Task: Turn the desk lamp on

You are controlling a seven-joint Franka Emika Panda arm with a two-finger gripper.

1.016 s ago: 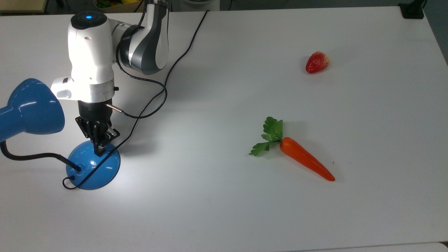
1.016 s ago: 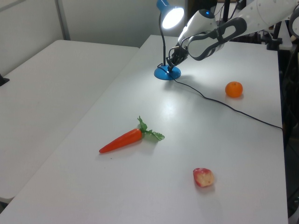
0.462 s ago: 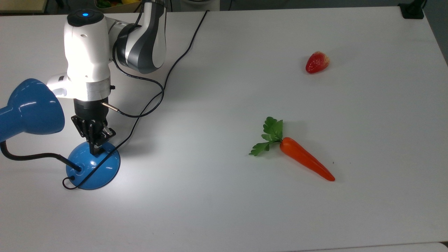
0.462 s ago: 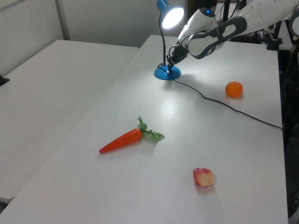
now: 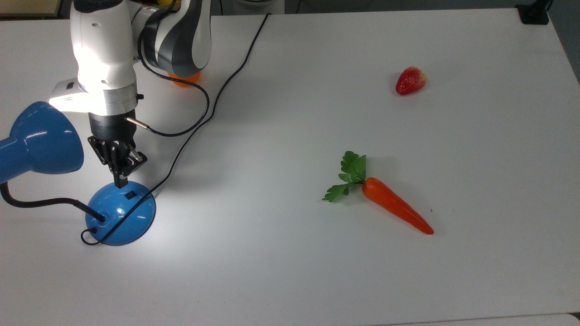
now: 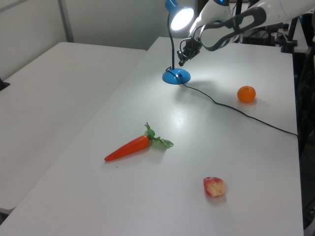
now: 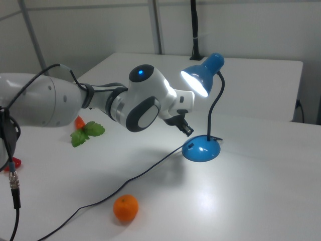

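The desk lamp shines, throwing a bright patch on the white table. Its round blue base sits at the top view's lower left, with the small black switch uncovered on the dome. A black gooseneck curves up to the blue shade. My gripper hangs just above the base's far edge, fingers shut with nothing in them, apart from the switch. The left view has the gripper raised over the base, under the lit shade. From the right view, the gripper is left of the base.
The lamp's thin black cord runs from the base to the table's far edge. An orange lies beside the cord, half under my arm in the top view. A carrot and a strawberry lie far to the top view's right.
My gripper has lifted off the lamp base and drawn back toward the far edge, uncovering the switch. The lamp is lit in every frame.
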